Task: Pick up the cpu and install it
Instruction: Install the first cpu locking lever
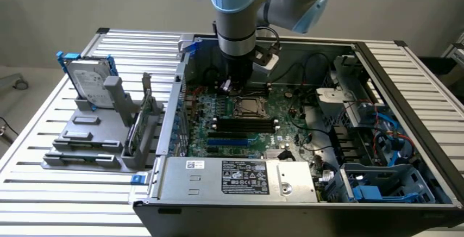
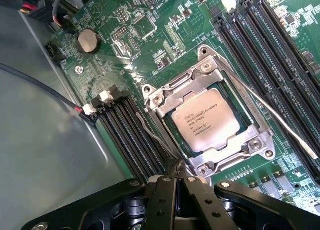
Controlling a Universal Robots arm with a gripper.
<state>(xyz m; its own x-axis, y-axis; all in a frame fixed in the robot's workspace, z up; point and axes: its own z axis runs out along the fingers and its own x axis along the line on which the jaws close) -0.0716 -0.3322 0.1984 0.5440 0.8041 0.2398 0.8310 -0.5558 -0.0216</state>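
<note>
COMPUTER ASSEMBLY: One cpu (image 2: 209, 121) lies seated in the single metal socket frame (image 2: 162, 100) on the green board (image 2: 150, 44), silver top up. The arm's claw (image 2: 176, 176), fingers pressed together and holding nothing, hovers just beside the nearer of two thin wire levers (image 2: 156, 138). Placing looks done and the locking stage appears in hand; finishing calls for careful pressure on those levers. One hard drive (image 1: 91, 79) stands well apart on the table (image 1: 43, 193).
</note>
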